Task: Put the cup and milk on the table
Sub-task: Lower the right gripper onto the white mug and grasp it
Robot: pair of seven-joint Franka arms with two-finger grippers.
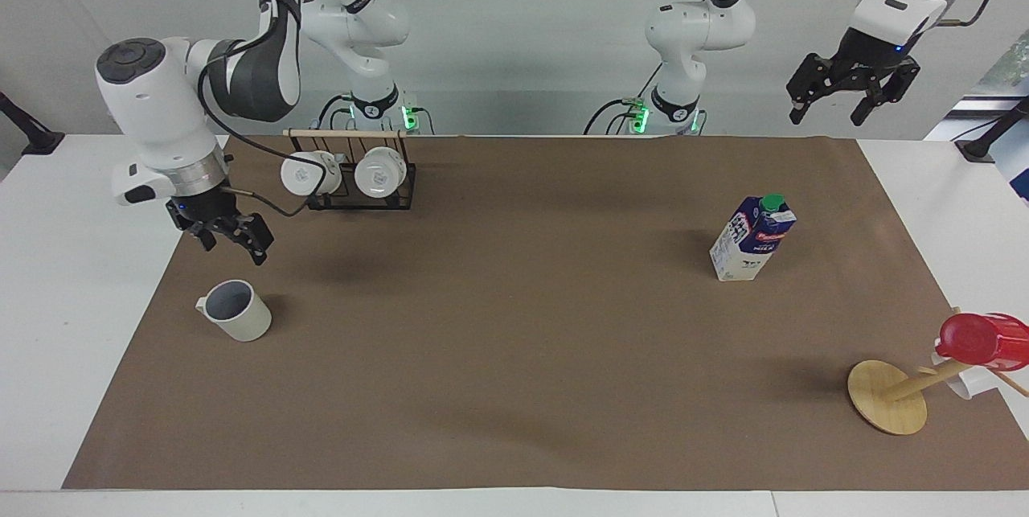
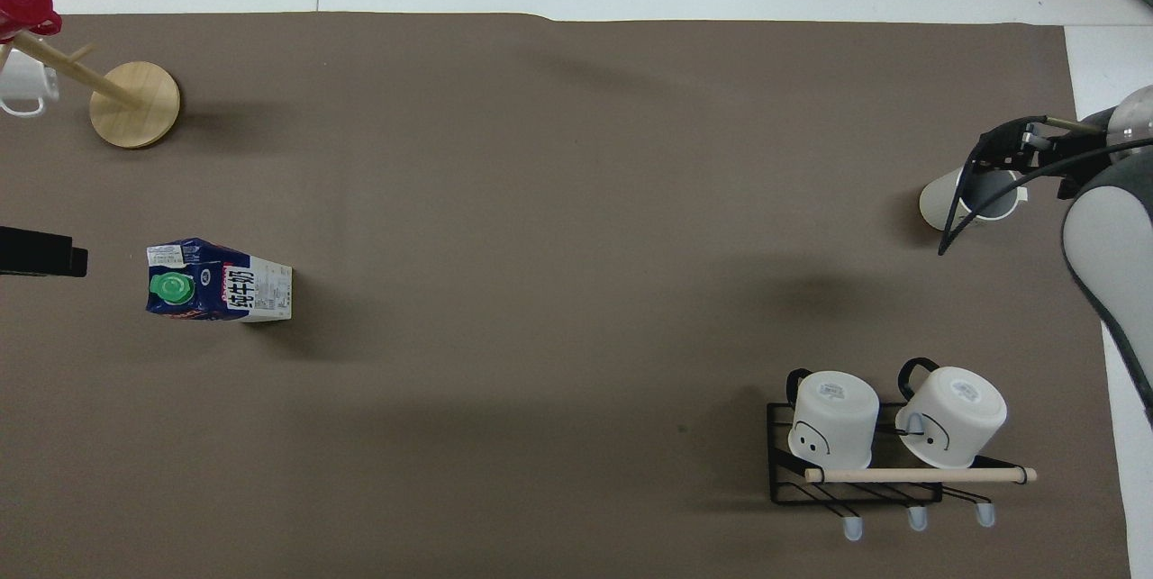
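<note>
The right gripper (image 1: 233, 240) hangs open over the cup (image 1: 235, 310), not touching it. The left gripper (image 1: 850, 95) waits open, high and off to the side of the milk (image 1: 752, 238).

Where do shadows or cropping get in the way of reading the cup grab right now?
Overhead view: the right gripper and its cable overlap the cup, and the arm is cropped at the edge. Facing view: the right gripper shows clear above the cup, with only soft shadows on the paper.

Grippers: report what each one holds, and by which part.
Nothing is held. The right gripper hangs open above the cup, not touching it. The left gripper waits open, raised at its own end.
</note>
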